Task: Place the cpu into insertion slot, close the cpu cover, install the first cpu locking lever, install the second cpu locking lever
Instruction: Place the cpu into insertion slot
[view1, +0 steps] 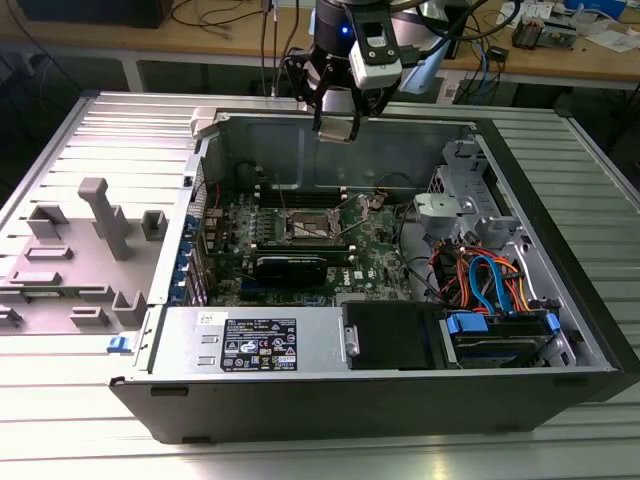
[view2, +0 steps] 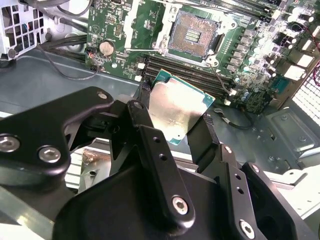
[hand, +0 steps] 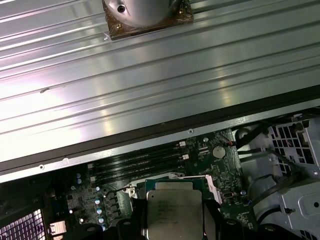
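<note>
My gripper (view1: 335, 122) hangs above the rear wall of the open computer case (view1: 560, 300), shut on the cpu (view1: 336, 131). In both wrist views the cpu (view2: 176, 106) (hand: 174, 209) shows as a flat silver square with a green rim, clamped by its edges between the black fingers (view2: 206, 131). The insertion slot (view1: 312, 228) (view2: 192, 34) lies open on the green board, some way below and ahead of the chip, its pin field bare. The cpu cover (view2: 128, 22), a thin silver frame, stands swung open beside the slot.
Long memory slots (view2: 190, 70) run between the chip and the slot. A black heatsink block (view1: 290, 267) sits in front of the slot. A power supply (view1: 255, 340), blue and orange cables (view1: 490, 280) and grey fixtures (view1: 95, 230) surround the work area.
</note>
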